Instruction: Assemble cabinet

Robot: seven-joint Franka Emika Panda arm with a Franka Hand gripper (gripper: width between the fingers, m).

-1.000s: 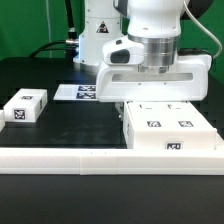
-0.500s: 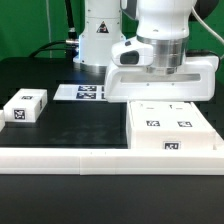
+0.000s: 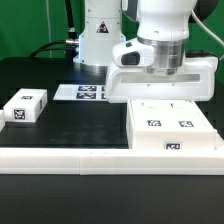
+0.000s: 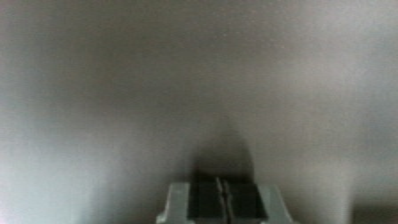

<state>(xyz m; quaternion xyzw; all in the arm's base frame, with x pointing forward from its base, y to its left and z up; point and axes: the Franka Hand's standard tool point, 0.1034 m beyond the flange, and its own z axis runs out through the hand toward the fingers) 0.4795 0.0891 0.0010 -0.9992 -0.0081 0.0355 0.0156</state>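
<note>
This is a robotics lab, laid out as a test bench. A white robot arm [image 3: 160, 35] stands at the back of a plain black tabletop [image 3: 70, 128], with a green screen [image 3: 22, 25] behind it. Square black-and-white tags are printed on the marker board [image 3: 85, 92] lying flat on the tabletop, on the white plastic cabinet [image 3: 172, 128] and on a small white block [image 3: 24, 105]. A long white rail [image 3: 100, 158] runs along the near edge.

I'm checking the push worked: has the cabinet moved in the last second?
No. The cabinet stayed put, and so did the small white block.
</note>
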